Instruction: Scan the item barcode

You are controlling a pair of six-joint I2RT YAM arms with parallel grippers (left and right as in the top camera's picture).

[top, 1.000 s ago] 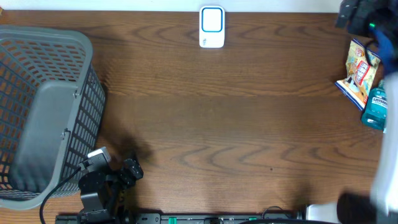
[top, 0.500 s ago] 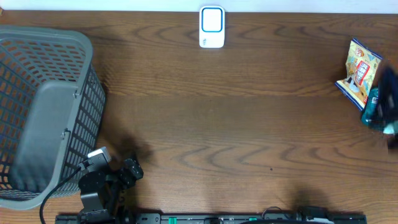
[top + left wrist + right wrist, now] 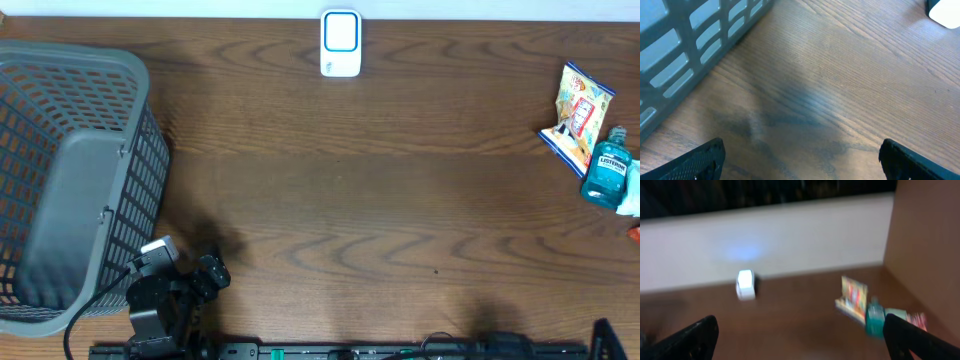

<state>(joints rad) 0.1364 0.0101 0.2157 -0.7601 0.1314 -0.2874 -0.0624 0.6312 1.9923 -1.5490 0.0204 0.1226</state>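
**Four items at the right edge**

The left gripper (image 3: pixel 800 162) and right gripper (image 3: pixel 800 337) are held wide apart, empty. The teal bottle (image 3: pixel 606 175) is pointed lengthwise, cap-first, at the far edge, just beside the snack packet (image 3: pixel 578 112).

Left gripper (image 3: pixel 801 160), ahead: I see bare brown wooden table (image 3: pixel 840 75) between my wide-spread jaws; free passage.
Left gripper, left side: grey plastic lattice basket (image 3: pixel 695 45) close by; its wall blocks me.
Right gripper (image 3: pixel 802 340), ahead left: open tabletop up to the small white-and-blue scanner box (image 3: pixel 745 285).
Right gripper, ahead right: colourful snack bag (image 3: pixel 854 296) and teal mouthwash bottle (image 3: pixel 873 321) crowd together beside a brown side panel (image 3: pixel 925 240).
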